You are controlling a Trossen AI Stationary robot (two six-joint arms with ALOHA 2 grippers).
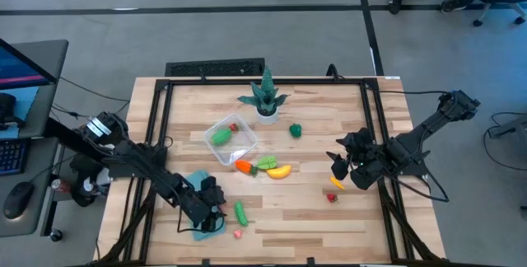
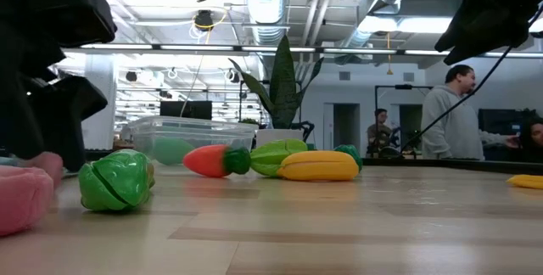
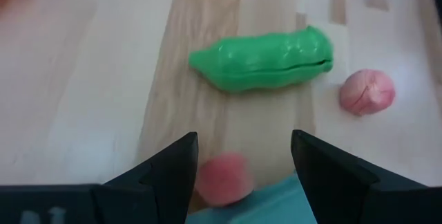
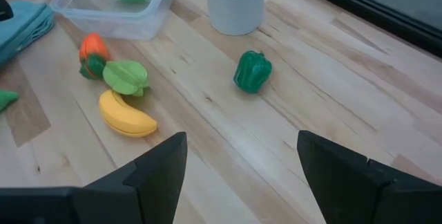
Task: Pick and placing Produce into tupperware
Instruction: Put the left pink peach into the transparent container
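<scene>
Your left tool (image 3: 238, 165): fingers spread wide, holding nothing, low over light-blue cloth (image 1: 198, 186) at table's near-left. Small pink piece (image 3: 222, 179) between its fingers; green pea pod (image 3: 266, 61) just beyond, another pink piece (image 3: 367, 91) beside pod. Your right tool (image 4: 242, 158): also wide open, empty, above table's right side. Farther: banana (image 4: 126, 115), green star fruit (image 4: 126, 77), carrot (image 4: 92, 48), green pepper (image 4: 252, 71). Tupperware (image 1: 212, 151) mid-table, green piece (image 1: 220, 136) inside, potted plant (image 1: 265, 96) behind.
</scene>
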